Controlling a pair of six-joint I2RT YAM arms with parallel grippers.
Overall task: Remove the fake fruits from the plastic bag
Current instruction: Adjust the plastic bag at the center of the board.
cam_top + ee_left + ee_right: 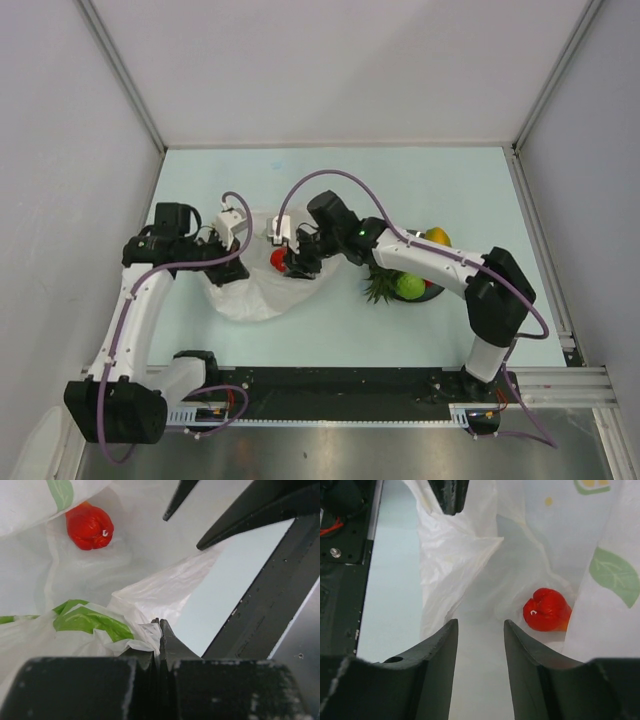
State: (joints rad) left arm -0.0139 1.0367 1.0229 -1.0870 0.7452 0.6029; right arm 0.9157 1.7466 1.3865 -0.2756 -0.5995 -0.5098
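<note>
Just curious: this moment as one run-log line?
left fingers shut on plastic bag | right fingers open, empty | red fruit inside bag

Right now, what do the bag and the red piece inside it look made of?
The plastic bag: thin translucent white plastic film, apparently; it crinkles into sharp folds and light shows through, with green printed shapes. The red fruit: likely moulded plastic, glossy; a small bright highlight sits on its smooth lobed surface. Hard or soft, I cannot tell.
</note>
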